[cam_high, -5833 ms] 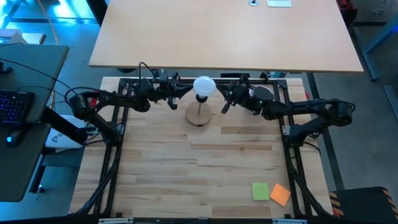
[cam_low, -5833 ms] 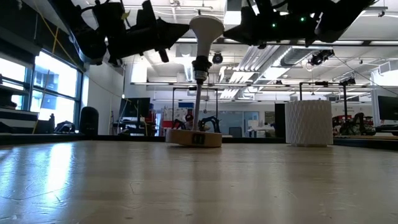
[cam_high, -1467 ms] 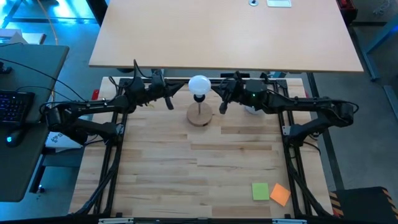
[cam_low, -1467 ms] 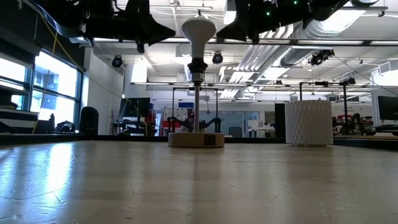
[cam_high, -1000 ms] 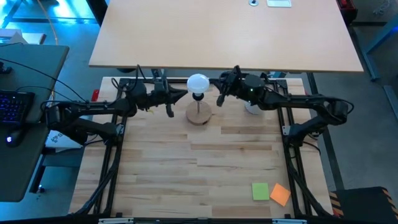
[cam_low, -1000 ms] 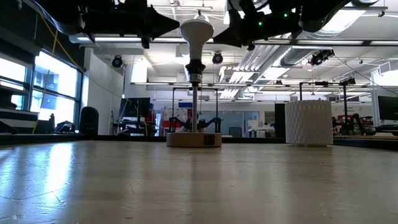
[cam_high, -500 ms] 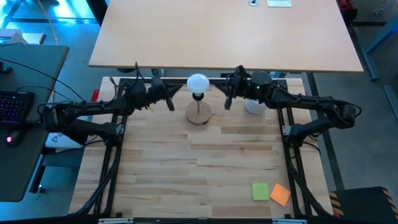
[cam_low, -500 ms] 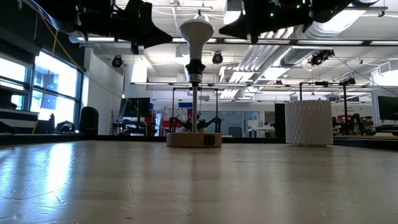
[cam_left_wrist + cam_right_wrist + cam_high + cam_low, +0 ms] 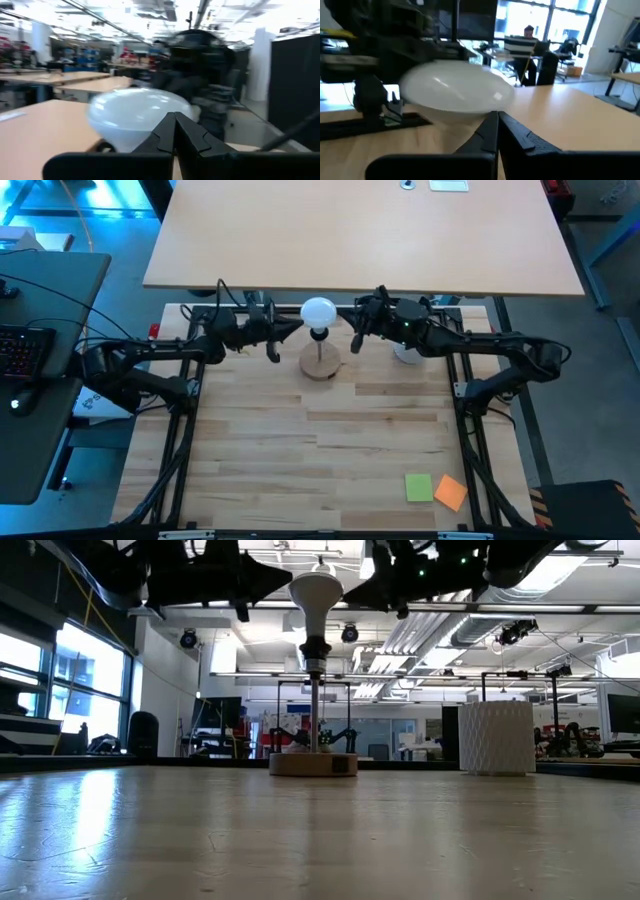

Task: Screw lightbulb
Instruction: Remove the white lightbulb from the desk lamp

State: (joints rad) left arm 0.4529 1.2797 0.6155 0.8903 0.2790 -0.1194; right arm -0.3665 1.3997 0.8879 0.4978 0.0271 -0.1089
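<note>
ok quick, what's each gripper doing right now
Left gripper: closed, holding nothing, just beside the lightbulb.
Right gripper: closed, holding nothing, on the bulb's other side.

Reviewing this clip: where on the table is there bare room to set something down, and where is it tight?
Free: the wide middle and near table, from the wooden stand to the sticky notes. Crowded: the far edge, where the shut left gripper and shut right gripper flank the lightbulb.

The lightbulb (image 9: 319,313) (white, frosted globe) stands upright, globe up, screw base down atop a stand at the table's far edge.
</note>
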